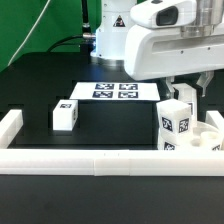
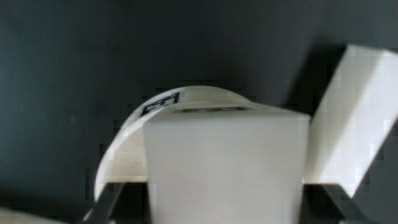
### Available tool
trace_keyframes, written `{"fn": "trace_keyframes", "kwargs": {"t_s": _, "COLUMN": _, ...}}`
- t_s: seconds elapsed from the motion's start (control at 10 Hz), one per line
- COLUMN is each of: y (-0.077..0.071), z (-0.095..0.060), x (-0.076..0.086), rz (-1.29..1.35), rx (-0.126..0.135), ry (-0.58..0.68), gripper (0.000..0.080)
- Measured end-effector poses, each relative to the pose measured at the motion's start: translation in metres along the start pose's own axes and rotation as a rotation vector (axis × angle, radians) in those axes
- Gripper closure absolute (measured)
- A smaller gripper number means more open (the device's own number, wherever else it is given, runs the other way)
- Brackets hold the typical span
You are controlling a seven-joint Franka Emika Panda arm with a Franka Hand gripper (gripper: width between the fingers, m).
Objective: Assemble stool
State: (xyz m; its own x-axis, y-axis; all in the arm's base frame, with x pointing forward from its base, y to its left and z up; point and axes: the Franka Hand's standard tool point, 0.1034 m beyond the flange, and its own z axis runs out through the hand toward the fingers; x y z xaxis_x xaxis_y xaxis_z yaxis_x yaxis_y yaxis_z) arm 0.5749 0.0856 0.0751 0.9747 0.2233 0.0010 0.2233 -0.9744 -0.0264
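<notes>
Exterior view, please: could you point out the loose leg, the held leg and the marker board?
loose leg [image 1: 65, 118]: exterior view, front face.
held leg [image 1: 175, 121]: exterior view, tagged side.
marker board [image 1: 82, 91]: exterior view, bare end.

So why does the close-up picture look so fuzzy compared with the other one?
Wrist view: the white blocky plastic leg looms close, soft-edged and washed out. Exterior view: sharper; tags on the flat white marker board show clearly.

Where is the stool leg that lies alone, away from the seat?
In the exterior view the lone leg rests on the black table at that view's left, near the marker board's corner and behind the front border rail.
</notes>
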Motion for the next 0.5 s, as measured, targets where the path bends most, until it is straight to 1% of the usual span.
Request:
{"fn": "trace_keyframes", "kwargs": {"t_s": 0.1, "y": -0.0032, "z": 0.0002, "x": 0.001, "rz": 0.123, "rx": 0.006, "ry": 0.008, "gripper": 0.0462}}
{"fn": "trace_keyframes", "kwargs": {"t_s": 0.2, "y": -0.0042, "z": 0.0003, "x": 0.0019, "rz": 0.188, "rx": 0.013, "ry": 0.015, "gripper": 0.0462}}
{"fn": "trace_keyframes", "kwargs": {"t_s": 0.3, "y": -0.0061, "z": 0.0003, "x": 0.0036, "rz": 0.311, "rx": 0.027, "ry": 0.024, "gripper": 0.0462}}
{"fn": "trace_keyframes", "kwargs": {"t_s": 0.5, "y": -0.0077, "z": -0.0002, "x": 0.0062, "rz": 0.476, "rx": 0.054, "ry": 0.037, "gripper": 0.0462}}
